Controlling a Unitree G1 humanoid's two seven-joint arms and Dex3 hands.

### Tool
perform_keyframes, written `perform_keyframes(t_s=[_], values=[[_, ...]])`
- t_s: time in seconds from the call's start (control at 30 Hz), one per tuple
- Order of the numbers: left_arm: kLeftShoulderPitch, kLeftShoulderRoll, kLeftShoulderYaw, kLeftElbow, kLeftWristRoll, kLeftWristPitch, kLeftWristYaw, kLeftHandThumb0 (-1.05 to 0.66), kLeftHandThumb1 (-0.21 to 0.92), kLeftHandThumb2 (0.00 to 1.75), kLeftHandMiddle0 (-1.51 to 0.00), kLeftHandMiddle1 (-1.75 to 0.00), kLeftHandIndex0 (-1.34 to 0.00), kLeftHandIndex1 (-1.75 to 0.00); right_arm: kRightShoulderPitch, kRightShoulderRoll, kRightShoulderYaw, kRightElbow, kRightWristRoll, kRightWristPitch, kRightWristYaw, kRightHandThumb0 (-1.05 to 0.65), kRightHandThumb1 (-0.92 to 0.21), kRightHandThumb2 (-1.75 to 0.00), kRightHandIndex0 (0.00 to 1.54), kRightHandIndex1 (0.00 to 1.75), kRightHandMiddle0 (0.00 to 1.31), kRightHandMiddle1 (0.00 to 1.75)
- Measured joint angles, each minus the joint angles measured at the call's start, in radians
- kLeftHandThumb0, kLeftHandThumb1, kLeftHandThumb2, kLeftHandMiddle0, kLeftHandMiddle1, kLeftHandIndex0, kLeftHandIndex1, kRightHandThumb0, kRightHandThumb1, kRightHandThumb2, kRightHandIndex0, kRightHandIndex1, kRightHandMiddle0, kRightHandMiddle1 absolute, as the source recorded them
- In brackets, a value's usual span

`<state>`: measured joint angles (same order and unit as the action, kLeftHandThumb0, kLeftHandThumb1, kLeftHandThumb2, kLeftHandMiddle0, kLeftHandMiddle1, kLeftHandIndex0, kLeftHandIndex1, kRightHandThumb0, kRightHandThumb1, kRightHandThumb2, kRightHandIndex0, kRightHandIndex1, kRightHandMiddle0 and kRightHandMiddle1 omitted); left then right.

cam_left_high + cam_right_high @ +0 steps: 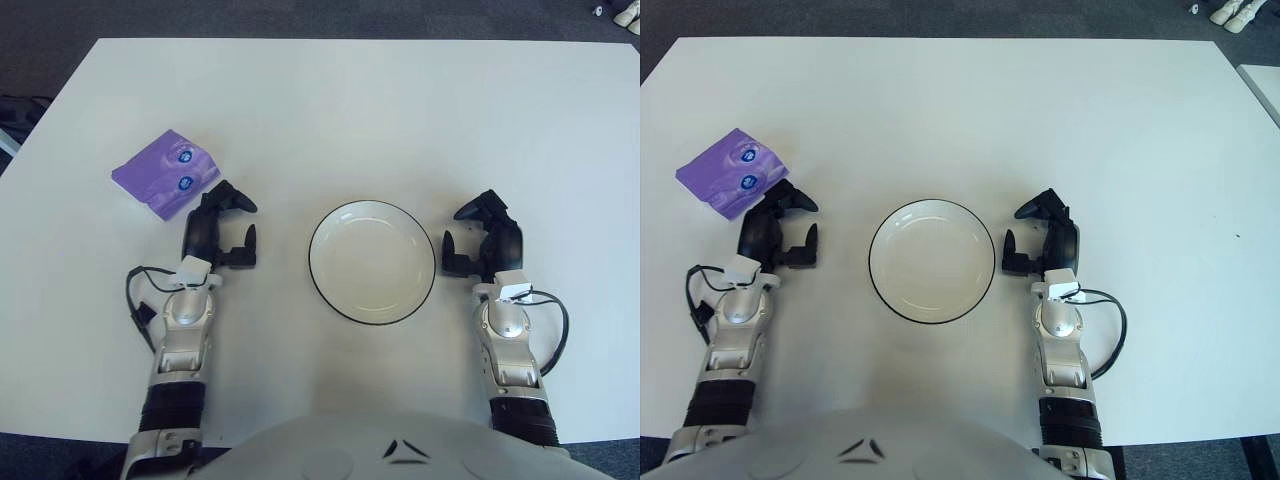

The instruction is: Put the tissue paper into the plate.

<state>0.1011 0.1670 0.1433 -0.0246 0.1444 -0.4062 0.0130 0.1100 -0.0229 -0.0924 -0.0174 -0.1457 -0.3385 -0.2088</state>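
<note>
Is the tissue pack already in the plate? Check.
No, the purple tissue pack lies on the white table, left of the empty plate.

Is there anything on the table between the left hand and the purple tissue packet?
Nothing: both eye views show only a narrow strip of bare white table between the open left hand and the purple plastic tissue packet.
</note>
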Motion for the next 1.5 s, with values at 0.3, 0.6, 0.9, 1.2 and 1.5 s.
perform_keyframes(t_s=[0.3,0.6,0.9,1.2,1.5], values=[[0.070,0.048,0.013,-0.180,0.031,0.000,-0.022,-0.01,0.06,1.61,-0.82,-1.75,-0.57,-1.70,-0.010,0.000,0.000,0.010,0.001,-0.004,-0.004,-0.01,0.00,-1.69,0.86,1.72,0.62,1.75],[0.071,0.078,0.051,-0.262,0.074,0.002,-0.019,-0.01,0.05,1.62,-0.83,-1.75,-0.59,-1.68,-0.021,-0.001,0.001,0.025,-0.002,-0.010,-0.007,-0.01,-0.01,-1.67,0.87,1.69,0.61,1.75],[0.072,0.083,0.095,-0.312,0.186,0.063,0.012,-0.01,0.13,1.51,-0.76,-1.75,-0.57,-1.65,-0.030,-0.001,0.001,0.034,-0.001,-0.013,-0.011,-0.01,-0.01,-1.66,0.86,1.70,0.61,1.75],[0.069,0.110,0.175,-0.313,0.412,0.046,0.189,-0.83,0.43,1.02,-0.36,-1.75,-0.14,-1.51,-0.038,-0.001,0.002,0.044,-0.001,-0.020,-0.012,-0.01,-0.01,-1.67,0.86,1.72,0.61,1.75],[0.078,0.192,0.232,-0.316,0.497,0.204,0.131,-1.04,0.64,0.75,-0.02,-0.76,0.00,-0.40,-0.038,-0.001,0.003,0.051,0.000,-0.033,-0.011,-0.01,0.00,-1.67,0.86,1.70,0.61,1.75]])
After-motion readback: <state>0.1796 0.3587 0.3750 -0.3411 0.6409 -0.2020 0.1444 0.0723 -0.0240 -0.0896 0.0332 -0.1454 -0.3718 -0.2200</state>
